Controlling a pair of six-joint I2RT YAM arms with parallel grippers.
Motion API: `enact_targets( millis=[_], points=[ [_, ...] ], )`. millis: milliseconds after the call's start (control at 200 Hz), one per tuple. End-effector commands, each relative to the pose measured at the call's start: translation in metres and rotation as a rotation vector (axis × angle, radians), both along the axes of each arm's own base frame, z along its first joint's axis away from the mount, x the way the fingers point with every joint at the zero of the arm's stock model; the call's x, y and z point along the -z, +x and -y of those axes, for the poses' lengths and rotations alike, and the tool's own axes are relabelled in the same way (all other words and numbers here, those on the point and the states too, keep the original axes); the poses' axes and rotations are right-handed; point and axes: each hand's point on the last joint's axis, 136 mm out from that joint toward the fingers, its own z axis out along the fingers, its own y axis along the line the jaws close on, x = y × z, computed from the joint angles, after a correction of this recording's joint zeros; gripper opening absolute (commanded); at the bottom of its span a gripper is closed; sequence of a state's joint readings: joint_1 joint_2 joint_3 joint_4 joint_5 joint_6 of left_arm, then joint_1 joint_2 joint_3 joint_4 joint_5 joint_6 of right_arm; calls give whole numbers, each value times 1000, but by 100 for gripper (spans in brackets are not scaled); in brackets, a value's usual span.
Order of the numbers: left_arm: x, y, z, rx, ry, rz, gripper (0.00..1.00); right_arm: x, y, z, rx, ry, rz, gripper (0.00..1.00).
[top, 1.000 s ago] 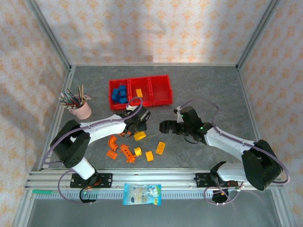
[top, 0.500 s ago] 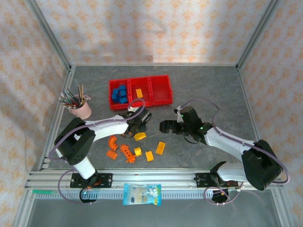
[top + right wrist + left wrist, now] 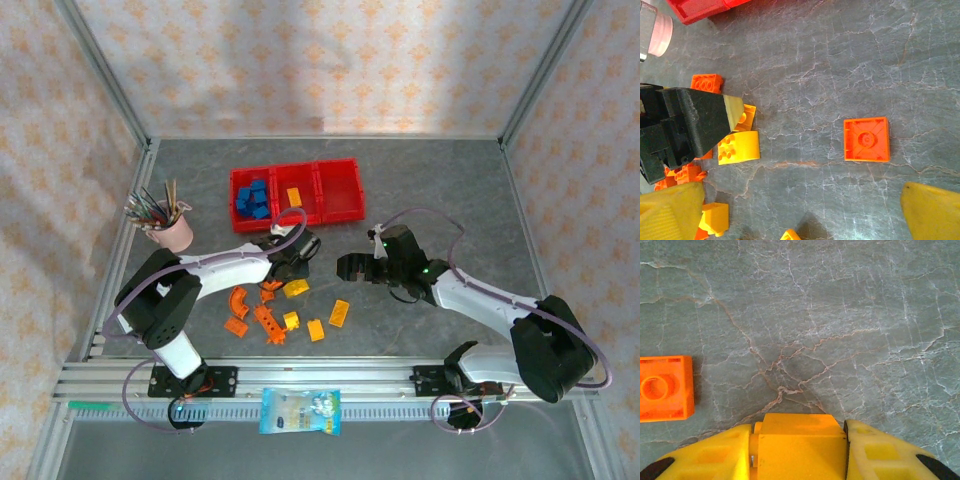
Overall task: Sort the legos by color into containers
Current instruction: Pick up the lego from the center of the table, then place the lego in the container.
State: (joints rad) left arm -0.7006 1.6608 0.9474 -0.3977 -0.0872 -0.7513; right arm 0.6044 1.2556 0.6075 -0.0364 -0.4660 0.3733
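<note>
My left pincer point(image 3: 797, 429) was clamped on a yellow brick point(image 3: 797, 452). Its two yellow fingers point(image 3: 875, 455) pressed against the brick's sides, low over the grey table point(image 3: 850, 315), and I could not tell whether the brick touched the surface. An orange brick point(image 3: 665, 395) lay underside up on the table just left of that grip in my left wrist view, apart from the fingers. My right pincer point(image 3: 801, 192) was apart, its fingers spread wide over the table, and an orange square brick point(image 3: 867, 139) lay flat ahead of them. From above, my left pincer sat around the middle of the table, a little nearer than the row of red bins point(image 3: 342, 192). My right pincer faced it from the right, close but not touching. Blue bricks point(image 3: 253, 198) were piled in the left bin and a second yellow brick point(image 3: 294, 196) lay in the middle bin. The loose bricks point(image 3: 266, 322), yellow and orange, were scattered on the table on the near side of my left pincer. A pink cup of pens point(image 3: 172, 234) stood at the left, and a snack packet point(image 3: 300, 410) lay on the near rail.
</note>
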Motion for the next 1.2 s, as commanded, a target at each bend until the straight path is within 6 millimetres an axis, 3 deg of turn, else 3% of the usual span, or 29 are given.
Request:
enact_targets(
  millis=[0, 185, 370, 631, 741, 921, 951, 1196],
  points=[
    [-10, 3, 1, 5, 16, 24, 37, -7, 6, 1, 23, -3, 33, 100],
    [-36, 11, 0, -1, 16, 78, 37, -31, 13, -3, 32, 54, 63, 100],
    [-72, 34, -2, -4, 46, 170, 37, -55, 33, 5, 90, 116, 91, 100],
    [-125, 104, -4, 8, 80, 292, 37, -74, 59, 11, 146, 137, 144, 100],
    [-138, 134, -2, 29, 100, 343, 38, -78, 69, 13, 185, 141, 165, 100],
    [-136, 179, 1, 48, 90, 361, 38, -78, 82, 13, 209, 151, 168, 100],
    [-120, 187, 1, 51, 99, 335, 38, -78, 83, 12, 209, 152, 168, 100],
    [-90, 231, 2, 52, 92, 301, 43, -79, 90, 11, 210, 147, 169, 100]
  ],
)
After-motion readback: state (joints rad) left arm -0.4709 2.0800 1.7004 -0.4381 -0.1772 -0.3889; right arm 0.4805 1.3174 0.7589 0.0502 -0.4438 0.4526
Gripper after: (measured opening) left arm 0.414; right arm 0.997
